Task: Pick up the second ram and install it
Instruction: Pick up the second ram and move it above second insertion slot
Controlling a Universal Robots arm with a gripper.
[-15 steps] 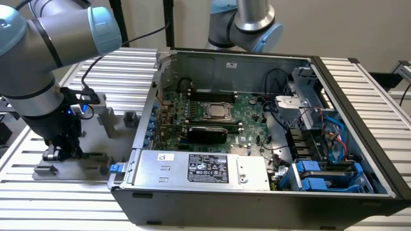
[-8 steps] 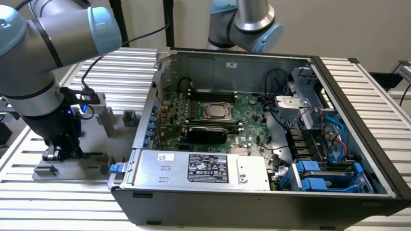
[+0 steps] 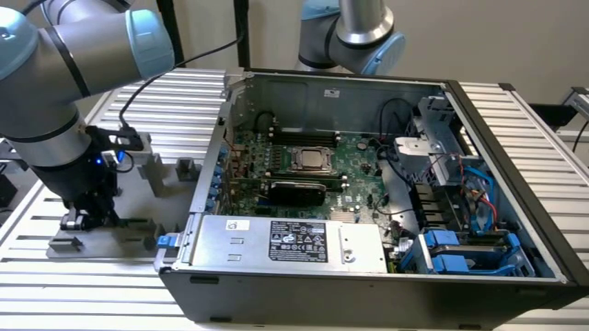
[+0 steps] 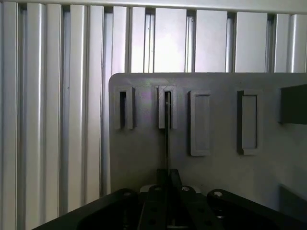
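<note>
The second ram [image 4: 167,139] shows edge-on as a thin dark line. It runs from a slotted grey holder [image 4: 167,108] on the grey fixture plate [image 4: 139,158] down into my fingers. My gripper [image 4: 168,176] is shut on its near end. In the exterior view my gripper [image 3: 87,219] is low over the fixture plate [image 3: 138,200], at the exterior view's left of the open computer case [image 3: 368,289]. The motherboard [image 3: 354,162] lies inside the case, with long black slots [image 3: 304,132] beyond the CPU socket [image 3: 313,160].
A second slotted holder [image 4: 123,109] and two flat grey blocks [image 4: 199,123] stand on the plate. Grey blocks [image 3: 152,176] rise near my arm. The case wall [image 3: 221,138] stands between plate and motherboard. Another arm [image 3: 363,34] is behind the case. Cables [image 3: 478,186] fill its right side.
</note>
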